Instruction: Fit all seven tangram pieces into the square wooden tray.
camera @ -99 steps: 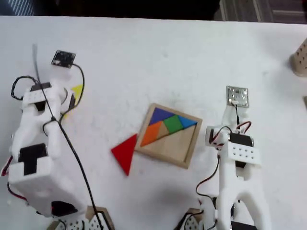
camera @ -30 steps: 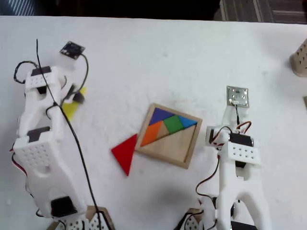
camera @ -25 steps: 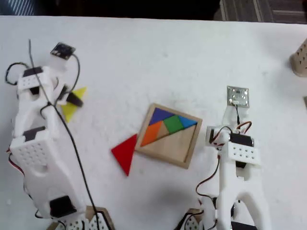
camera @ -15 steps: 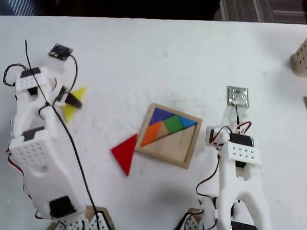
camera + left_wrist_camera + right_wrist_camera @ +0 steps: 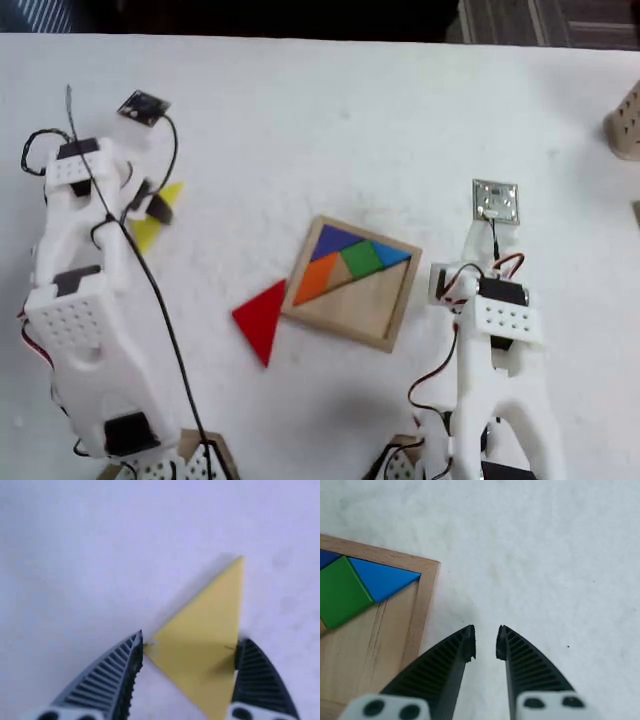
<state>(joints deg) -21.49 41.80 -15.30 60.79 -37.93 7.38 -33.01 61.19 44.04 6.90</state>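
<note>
Yellow triangle (image 5: 146, 232) partly behind end effector (image 5: 151, 202), apparently clamped

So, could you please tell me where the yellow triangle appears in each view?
High view: yellow triangle at the table's left, in the left gripper.
Left wrist view: centre, between the gripper's fingers.
Right wrist view: faces the wooden tray's corner instead.
Shared landmark: the white table.
</note>
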